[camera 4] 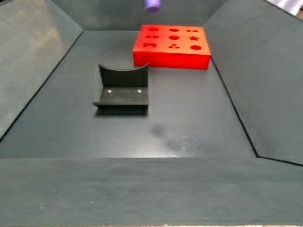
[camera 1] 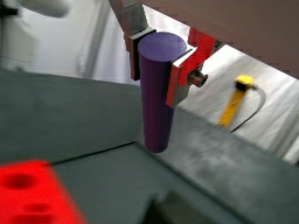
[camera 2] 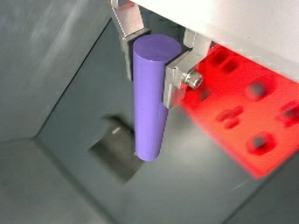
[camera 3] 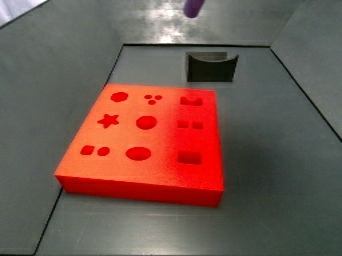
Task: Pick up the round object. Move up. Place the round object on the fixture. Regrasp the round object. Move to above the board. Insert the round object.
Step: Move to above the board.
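Observation:
In both wrist views my gripper is shut on the top end of the round object, a smooth purple peg held tilted between the fingers. The peg is high in the air. Only its lower tip shows at the upper edge of both side views, where the gripper itself is out of frame. The fixture, a dark block with a curved notch, lies below the peg. The orange-red board with cut-out holes rests on the floor beside it.
Dark grey sloping walls enclose the floor on all sides. A yellow-handled tool lies outside the bin in a wrist view.

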